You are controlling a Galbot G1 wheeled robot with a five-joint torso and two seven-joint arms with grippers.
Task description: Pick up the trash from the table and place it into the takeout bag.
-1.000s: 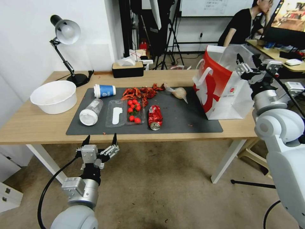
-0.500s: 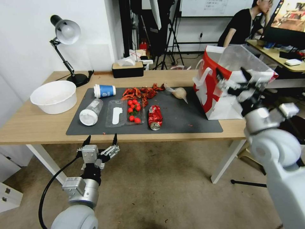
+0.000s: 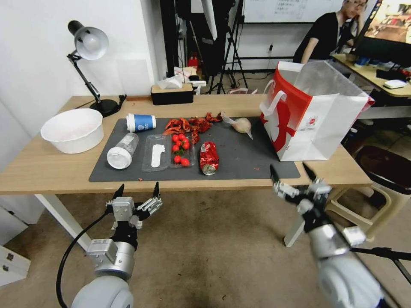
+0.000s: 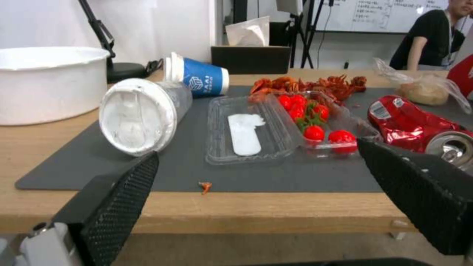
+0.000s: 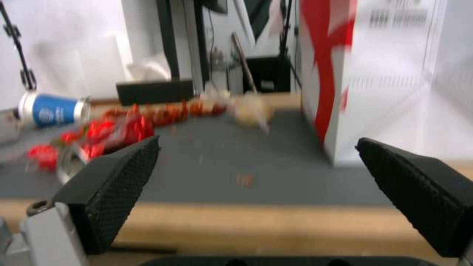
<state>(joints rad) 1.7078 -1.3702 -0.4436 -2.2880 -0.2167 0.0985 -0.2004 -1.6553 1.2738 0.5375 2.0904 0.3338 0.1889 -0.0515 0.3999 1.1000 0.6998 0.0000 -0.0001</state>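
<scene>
Both pincers point level at the bench's (image 3: 51,173) front edge, fingers spread and empty: left pincer (image 3: 137,193) in front of the mat's (image 3: 244,164) left half, right pincer (image 3: 293,174) in front of its right end. On the mat lie the bottle (image 3: 122,150), cup (image 3: 141,122), can (image 3: 209,157) and wrap (image 3: 239,124). The bowl (image 3: 72,129) sits near the left end, the bag (image 3: 314,115) upright at the right end.

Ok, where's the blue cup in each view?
Head: cup lies on its side at the mat's far left corner, just beyond the bottle.
Left wrist: cup lies just behind the bottle.
Right wrist: cup lies across the mat from the bag.
Shared landmark: the black tissue box beyond the cup.
</scene>
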